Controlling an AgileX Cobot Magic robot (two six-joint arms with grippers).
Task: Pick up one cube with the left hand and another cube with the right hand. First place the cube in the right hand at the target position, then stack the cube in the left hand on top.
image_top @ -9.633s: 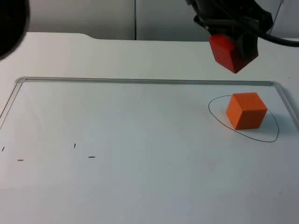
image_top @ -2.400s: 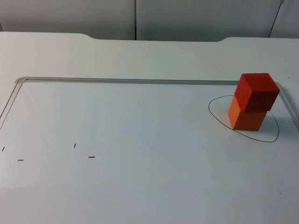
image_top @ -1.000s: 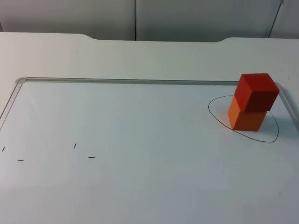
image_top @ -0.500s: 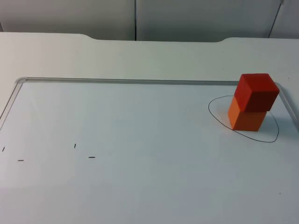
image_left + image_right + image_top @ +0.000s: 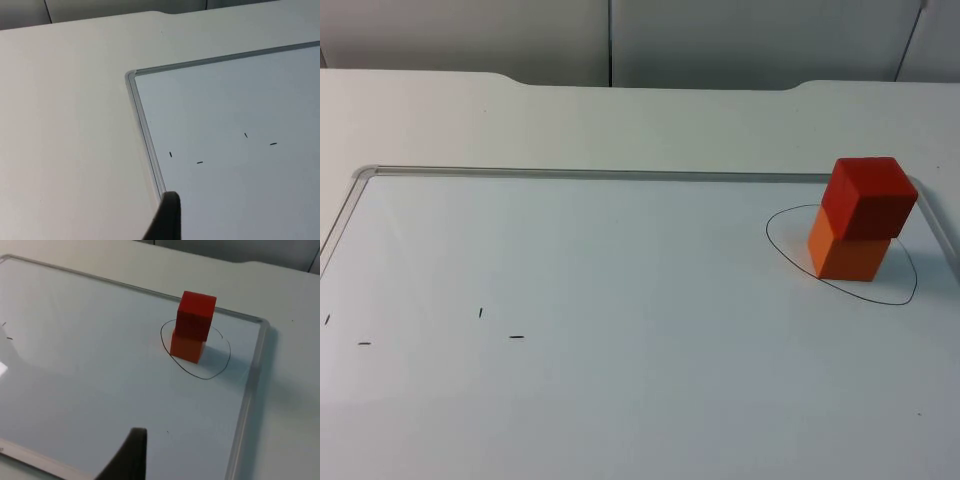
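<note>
My red cube (image 5: 866, 195) sits upright on the orange cube (image 5: 847, 255), turned slightly off it, inside the drawn oval (image 5: 905, 296). Both my grippers are held back; I cannot tell how far open either is.

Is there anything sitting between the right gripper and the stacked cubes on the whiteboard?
Nothing visible does. From the right gripper, bare whiteboard runs up to the red cube stacked on the orange cube inside the drawn circle.

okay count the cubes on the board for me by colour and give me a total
Red cube: 1, on top of the orange one
Orange cube: 1, inside the drawn circle on the whiteboard
Total: 2 cubes
</note>
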